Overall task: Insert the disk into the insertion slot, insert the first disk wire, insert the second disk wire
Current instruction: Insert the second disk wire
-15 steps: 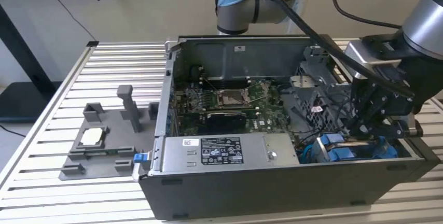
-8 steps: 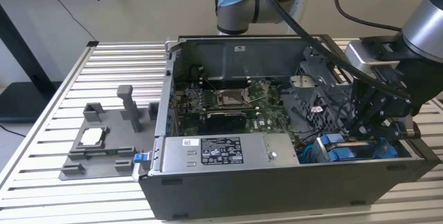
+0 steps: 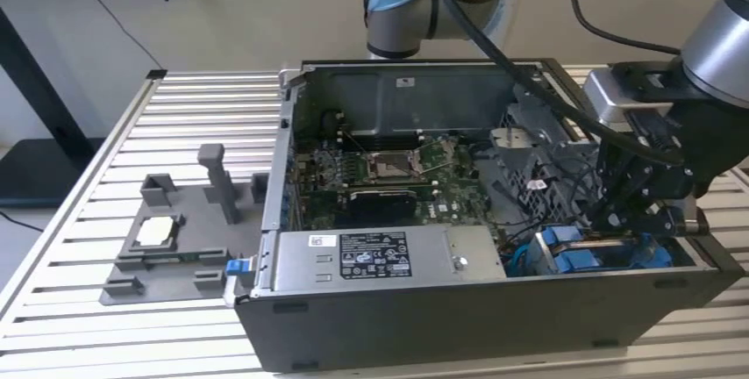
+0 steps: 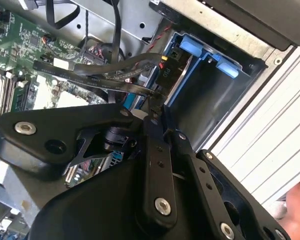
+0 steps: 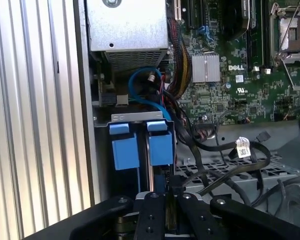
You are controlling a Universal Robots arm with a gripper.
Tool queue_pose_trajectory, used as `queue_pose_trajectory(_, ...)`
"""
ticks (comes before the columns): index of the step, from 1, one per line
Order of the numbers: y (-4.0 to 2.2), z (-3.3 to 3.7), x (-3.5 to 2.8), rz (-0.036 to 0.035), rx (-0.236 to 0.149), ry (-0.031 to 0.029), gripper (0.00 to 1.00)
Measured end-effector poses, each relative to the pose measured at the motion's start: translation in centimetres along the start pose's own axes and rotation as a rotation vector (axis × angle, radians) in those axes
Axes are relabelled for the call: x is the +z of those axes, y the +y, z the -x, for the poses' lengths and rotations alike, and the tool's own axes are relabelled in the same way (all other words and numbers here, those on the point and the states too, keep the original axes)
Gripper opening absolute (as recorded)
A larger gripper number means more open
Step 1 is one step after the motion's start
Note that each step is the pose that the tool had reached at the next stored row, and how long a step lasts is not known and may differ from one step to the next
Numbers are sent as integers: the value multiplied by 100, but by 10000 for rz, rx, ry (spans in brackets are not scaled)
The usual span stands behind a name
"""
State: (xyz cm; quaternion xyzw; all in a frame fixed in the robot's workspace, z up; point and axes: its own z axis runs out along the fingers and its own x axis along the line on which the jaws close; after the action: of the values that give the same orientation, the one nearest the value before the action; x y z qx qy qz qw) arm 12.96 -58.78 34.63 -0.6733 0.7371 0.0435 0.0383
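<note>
The end effector (image 4: 157,112) has its fingers drawn together, and they look clamped on the black plug end of a disk wire (image 4: 90,75). The pinch sits right at the tips, so I judge this rather than see it plainly. Gripping so near the plug probably keeps the limp flat cable from sagging and lets the connector be steered into the tight corner of the case (image 3: 468,318).

Just beyond the tips, in the first wrist view, two bright blue bracket tabs of the disk (image 5: 160,148) stand side by side in the mouth of the insertion slot (image 4: 250,67). The disk therefore appears to be already seated, though its body is hidden. The end effector hangs low over that bay, close to the disk's edge, which suits the wire step.

Farther on, the silver power-supply box (image 5: 127,25) lies beside the bay, with loose blue and black cables bunched between them. Past it the motherboard (image 5: 230,75) lies flat in the open case.

The case rests on its side on the slatted table (image 3: 70,221), giving access from above. A grey fixture (image 3: 175,239) sits well apart, toward the exterior view's left.
</note>
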Motion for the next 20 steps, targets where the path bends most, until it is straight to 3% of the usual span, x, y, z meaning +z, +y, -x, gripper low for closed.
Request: queue_pose_trajectory(20,4,50,39,10,78,3,16)
